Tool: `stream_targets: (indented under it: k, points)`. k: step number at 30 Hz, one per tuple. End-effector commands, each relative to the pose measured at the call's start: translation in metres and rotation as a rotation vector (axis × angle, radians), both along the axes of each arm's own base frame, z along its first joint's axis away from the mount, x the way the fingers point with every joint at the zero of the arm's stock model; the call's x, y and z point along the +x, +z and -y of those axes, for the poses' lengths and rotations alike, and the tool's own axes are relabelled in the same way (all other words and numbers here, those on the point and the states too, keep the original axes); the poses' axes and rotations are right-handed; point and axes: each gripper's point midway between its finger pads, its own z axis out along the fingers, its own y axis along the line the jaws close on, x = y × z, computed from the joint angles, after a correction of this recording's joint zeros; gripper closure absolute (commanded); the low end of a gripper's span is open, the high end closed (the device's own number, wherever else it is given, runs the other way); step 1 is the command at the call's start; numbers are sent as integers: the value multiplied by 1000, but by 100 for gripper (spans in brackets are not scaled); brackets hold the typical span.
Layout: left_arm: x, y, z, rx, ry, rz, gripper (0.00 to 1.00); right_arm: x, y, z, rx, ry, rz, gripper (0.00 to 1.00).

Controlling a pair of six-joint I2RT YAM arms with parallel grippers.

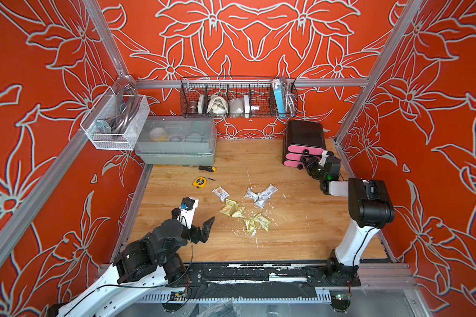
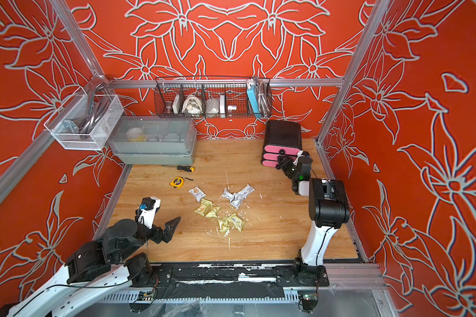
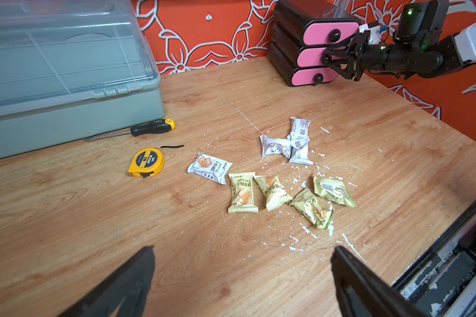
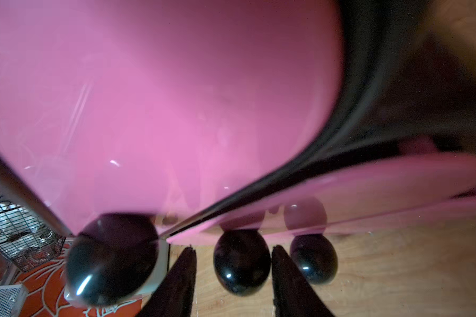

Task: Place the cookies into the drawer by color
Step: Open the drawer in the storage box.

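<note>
Right gripper (image 4: 232, 248) sits at the drawer (image 1: 304, 135) in the back right corner, its jaws parted either side of the middle knob (image 4: 241, 263) and not yet pinching it. Your left gripper (image 3: 242, 247) hangs wide open above the table (image 3: 66, 219), near the cookies (image 3: 272, 192), which lie loose mid-table in white-silver and yellow-green packets. Expect them to be light, crinkly and slippery, with brittle contents. Take each one gently across its flat middle or by a sealed end. The knob looks hard, round and glossy, so close squarely behind its bulge or it may slip out.
</note>
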Motion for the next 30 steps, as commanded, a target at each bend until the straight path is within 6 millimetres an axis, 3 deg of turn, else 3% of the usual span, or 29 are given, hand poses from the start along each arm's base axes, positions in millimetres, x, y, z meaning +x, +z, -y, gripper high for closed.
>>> stream_targets:
  k: [1, 9, 14, 19, 25, 30]
  points:
    - [1, 10, -1, -12, 5, 28, 1, 9, -1, 0, 32, -10, 9, 55]
    - [1, 9, 0, -10, 3, 24, 1, 0, -13, 1, 54, -27, -5, 78]
    - [1, 10, 0, -10, 4, 24, 1, -19, -5, -2, 47, -16, 7, 80]
    - [1, 10, 0, -13, 3, 26, 1, -53, -1, -3, 0, -6, -7, 80]
    - [1, 11, 0, -15, 0, 27, 1, -83, -20, -8, -44, 22, -56, 80]
    - [1, 10, 0, -18, -1, 26, 1, -96, -39, -10, -45, 38, -90, 78]
